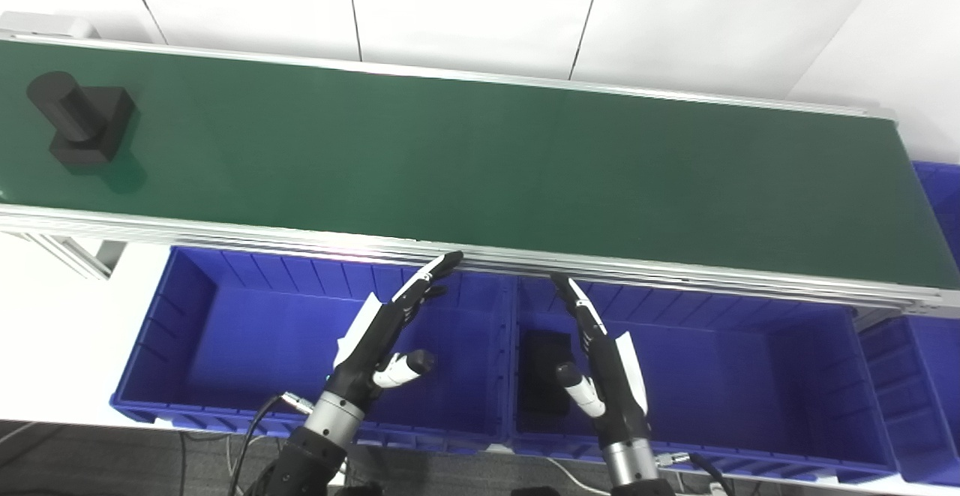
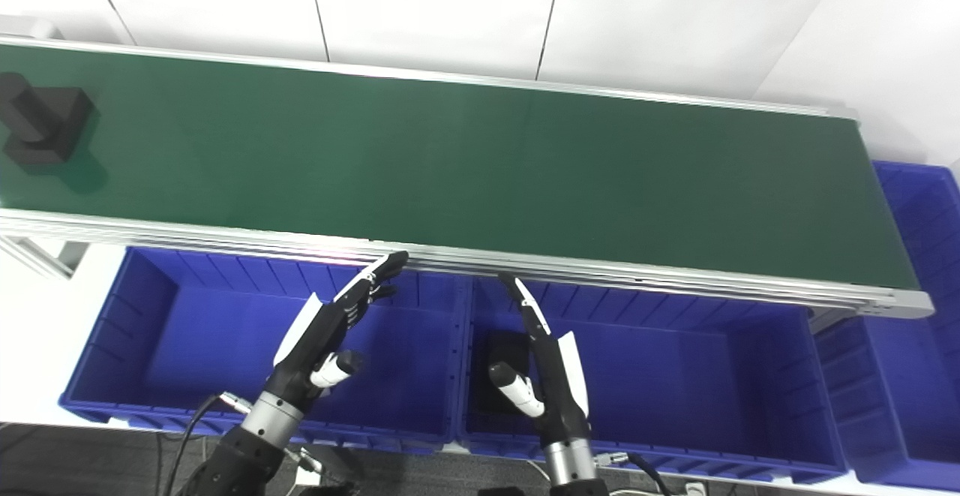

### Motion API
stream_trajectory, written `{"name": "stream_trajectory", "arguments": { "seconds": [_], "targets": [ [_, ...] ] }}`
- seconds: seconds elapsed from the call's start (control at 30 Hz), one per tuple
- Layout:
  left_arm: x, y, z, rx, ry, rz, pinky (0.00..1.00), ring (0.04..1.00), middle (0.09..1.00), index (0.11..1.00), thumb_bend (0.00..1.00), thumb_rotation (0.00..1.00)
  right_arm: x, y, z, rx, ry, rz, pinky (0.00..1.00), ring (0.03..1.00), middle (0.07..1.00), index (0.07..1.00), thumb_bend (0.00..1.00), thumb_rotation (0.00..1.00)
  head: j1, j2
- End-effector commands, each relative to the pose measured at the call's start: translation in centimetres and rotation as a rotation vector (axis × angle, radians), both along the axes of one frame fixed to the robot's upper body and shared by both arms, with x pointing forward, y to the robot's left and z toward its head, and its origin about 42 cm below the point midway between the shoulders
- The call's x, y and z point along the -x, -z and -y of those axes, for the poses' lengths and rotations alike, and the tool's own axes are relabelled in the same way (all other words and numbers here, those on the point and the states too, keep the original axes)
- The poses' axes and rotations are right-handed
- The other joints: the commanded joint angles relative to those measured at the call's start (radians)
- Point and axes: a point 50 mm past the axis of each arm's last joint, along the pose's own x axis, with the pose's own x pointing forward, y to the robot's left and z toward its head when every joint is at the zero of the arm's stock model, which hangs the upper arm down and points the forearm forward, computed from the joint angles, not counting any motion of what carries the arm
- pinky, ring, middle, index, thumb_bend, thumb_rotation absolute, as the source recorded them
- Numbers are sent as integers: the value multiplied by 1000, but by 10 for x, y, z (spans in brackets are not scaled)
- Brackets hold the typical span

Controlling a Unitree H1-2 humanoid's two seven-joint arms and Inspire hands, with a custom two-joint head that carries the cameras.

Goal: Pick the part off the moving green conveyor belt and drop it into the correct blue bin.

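Observation:
A black part [image 1: 81, 118], a cylinder on a square block, lies at the far left of the green conveyor belt [image 1: 487, 158]; it also shows in the right eye view [image 2: 39, 124]. My left hand [image 1: 386, 331] is open and empty, held above the left blue bin [image 1: 225, 331], fingers pointing toward the belt's near rail. My right hand [image 1: 600, 365] is open and empty above the middle blue bin [image 1: 750, 376], fingers also stretched toward the rail. Both hands are far from the part.
A black part [image 1: 544, 368] lies in the middle bin at its left end, just left of my right hand. A third blue bin [image 1: 926, 391] stands at the right end of the belt. The belt's aluminium rail [image 1: 300, 237] runs above the bins.

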Motion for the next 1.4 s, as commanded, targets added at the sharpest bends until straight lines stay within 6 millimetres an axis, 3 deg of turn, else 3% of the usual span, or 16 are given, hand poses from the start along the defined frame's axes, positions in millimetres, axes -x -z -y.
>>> {"name": "stream_trajectory", "arguments": {
  "seconds": [0.0,0.47,0.67,0.87,1.07,1.37],
  "targets": [
    [-7,-13,3,43,14,74,873,934,934,902,1000,1000,-6,-9,-5,-23,7,76,954,943,938,923,1000,996,-4,-2],
    [-8,-14,-9,57,9,62,895,947,945,911,1000,1000,-10,-9,-20,-10,-17,89,910,951,951,927,999,1000,-154,-16],
    [-9,-12,-15,67,27,46,958,978,962,928,1000,1000,-14,-8,-28,-10,-11,95,925,947,937,921,988,1000,-180,-19],
    [-9,-11,-20,51,24,46,937,972,958,929,1000,1000,-17,-7,-34,-6,-10,105,909,936,934,921,989,1000,-194,-20],
    [-14,-10,-32,30,19,48,950,972,962,937,1000,1000,-20,-5,-47,5,-8,106,919,946,927,923,1000,1000,-286,-37],
    [-17,-7,-40,49,43,23,1000,1000,991,973,1000,1000,-26,-2,-58,-5,-12,99,953,960,938,924,1000,1000,-306,-41]
  ]
}}
